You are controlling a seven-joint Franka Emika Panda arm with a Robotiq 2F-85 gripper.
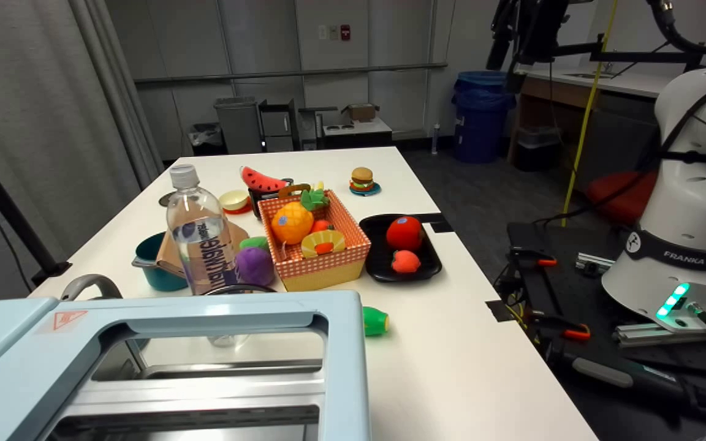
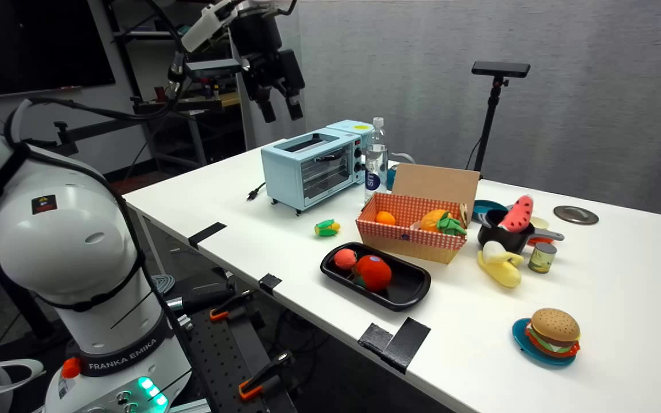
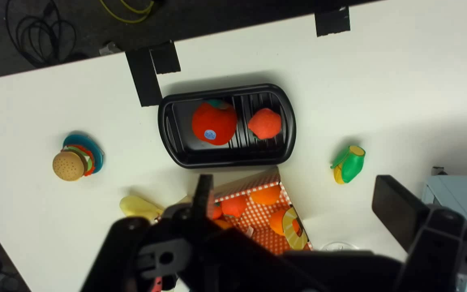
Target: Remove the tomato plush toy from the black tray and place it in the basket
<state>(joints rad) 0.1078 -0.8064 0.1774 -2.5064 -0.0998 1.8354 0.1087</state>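
The tomato plush toy is a bright red ball with a blue sticker; it shows in both exterior views (image 1: 404,233) (image 2: 374,273) and the wrist view (image 3: 215,123). It lies in the black tray (image 1: 377,254) (image 2: 409,285) (image 3: 185,140) beside a smaller, lighter red toy (image 3: 265,123). The checked, tan-sided basket (image 1: 322,280) (image 2: 408,245) (image 3: 243,189) stands next to the tray and holds several fruit toys. My gripper (image 2: 282,112) (image 3: 294,182) is open and empty, high above the table, apart from toy and tray. In the wrist view its body hides part of the basket.
A pale blue toaster oven (image 2: 302,166) and a tall water bottle (image 2: 375,166) stand beyond the basket. A corn toy (image 2: 327,228), a banana toy (image 2: 500,265), a black pot (image 2: 500,232), a can (image 2: 542,258) and a burger on a plate (image 2: 552,334) lie around.
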